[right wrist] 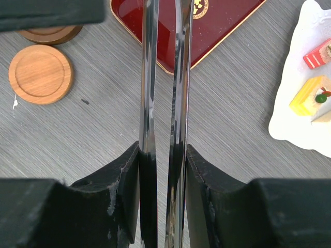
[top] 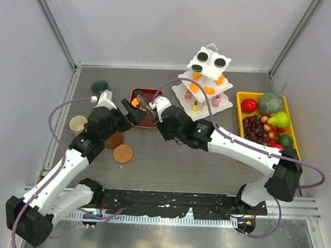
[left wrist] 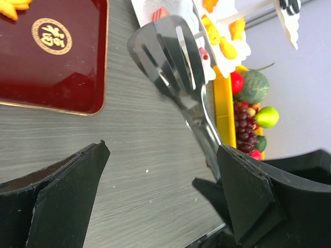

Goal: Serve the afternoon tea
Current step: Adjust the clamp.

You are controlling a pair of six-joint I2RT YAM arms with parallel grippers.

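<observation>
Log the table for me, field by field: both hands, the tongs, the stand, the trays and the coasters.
right hand: shut on the metal tongs
left hand: open, empty, close to the tongs' head
metal tongs: arms squeezed close together, pointing toward the dark red tray
dark red tray: an orange sweet at one corner
three-tier stand: sweets on every tier
coasters: on the table by the left arm
fruit tray: right side, holding fruit

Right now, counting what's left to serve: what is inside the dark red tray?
An orange sweet near its left edge and a gold emblem. The metal tongs in the right gripper cover part of the middle of the dark red tray; anything there is hidden.
</observation>
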